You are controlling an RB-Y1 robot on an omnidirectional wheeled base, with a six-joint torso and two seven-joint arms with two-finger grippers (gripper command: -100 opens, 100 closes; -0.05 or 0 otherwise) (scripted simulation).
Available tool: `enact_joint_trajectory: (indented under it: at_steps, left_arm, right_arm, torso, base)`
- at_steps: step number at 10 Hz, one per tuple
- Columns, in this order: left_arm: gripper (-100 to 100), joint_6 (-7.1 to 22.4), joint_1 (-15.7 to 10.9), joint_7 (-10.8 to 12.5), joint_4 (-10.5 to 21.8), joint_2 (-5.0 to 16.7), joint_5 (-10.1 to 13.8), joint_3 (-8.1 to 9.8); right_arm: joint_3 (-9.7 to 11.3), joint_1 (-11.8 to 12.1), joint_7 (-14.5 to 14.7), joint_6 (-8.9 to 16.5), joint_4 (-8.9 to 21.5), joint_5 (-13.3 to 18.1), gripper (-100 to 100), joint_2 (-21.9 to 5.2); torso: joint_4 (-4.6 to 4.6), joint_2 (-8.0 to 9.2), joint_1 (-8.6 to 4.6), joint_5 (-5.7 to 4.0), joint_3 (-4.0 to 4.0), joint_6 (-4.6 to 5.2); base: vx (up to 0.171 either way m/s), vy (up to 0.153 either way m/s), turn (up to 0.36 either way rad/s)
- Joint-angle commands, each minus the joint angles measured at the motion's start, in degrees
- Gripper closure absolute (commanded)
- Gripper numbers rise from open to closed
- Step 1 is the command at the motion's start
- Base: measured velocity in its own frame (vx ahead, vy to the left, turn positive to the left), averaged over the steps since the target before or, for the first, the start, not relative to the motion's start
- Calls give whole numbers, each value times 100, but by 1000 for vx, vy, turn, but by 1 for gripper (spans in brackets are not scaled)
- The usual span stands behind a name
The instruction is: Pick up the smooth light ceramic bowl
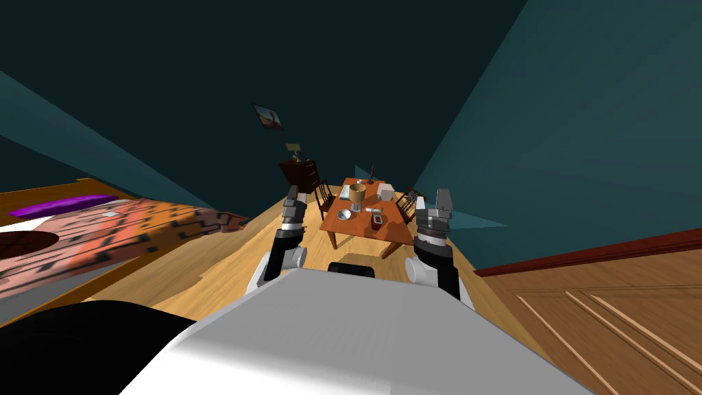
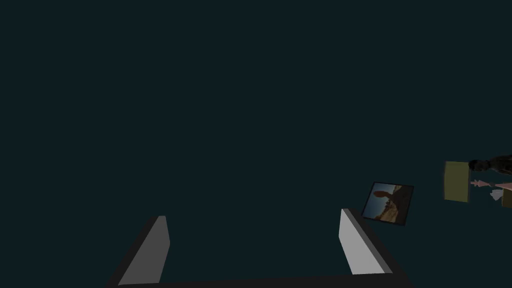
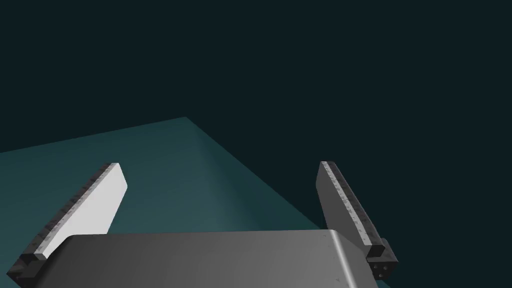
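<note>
The bowl (image 1: pixel 344 214) sat on the bench (image 1: pixel 394 232), on its near-left part, at 12 o'clock from us and well apart from both arms. A dark mug (image 1: pixel 376 220) stood at its 3 o'clock and a brown cup (image 1: pixel 357 192) at its 1 o'clock. The left tool (image 2: pixel 251 214) was spread wide and empty, and so was the right tool (image 3: pixel 220 164). We judged the bowl stiff, smooth, likely slippery, breakable and fairly light. Best hold, we figured, was over the rim at its 6 o'clock edge, one blade inside and one outside, with a gentle squeeze. We needed to drive closer first.
</note>
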Motion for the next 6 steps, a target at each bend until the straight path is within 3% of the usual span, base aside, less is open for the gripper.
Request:
enact_joint_trajectory:
  at_steps: [1,6]
  left_arm:
    - [-100,126,-80,16,132,251,31,-4]
    - [-100,713,-459,79,728,684,175,-37]
  right_arm:
    - [0,0,0,0,0,0,0,0]
    - [0,0,0,0,0,0,0,0]
  torso:
    - [0,0,0,0,0,0]
    - [-1,-3,-13,-3,-2,1]
  base:
    - [4,-14,-14]
    - [7,-34,-20]
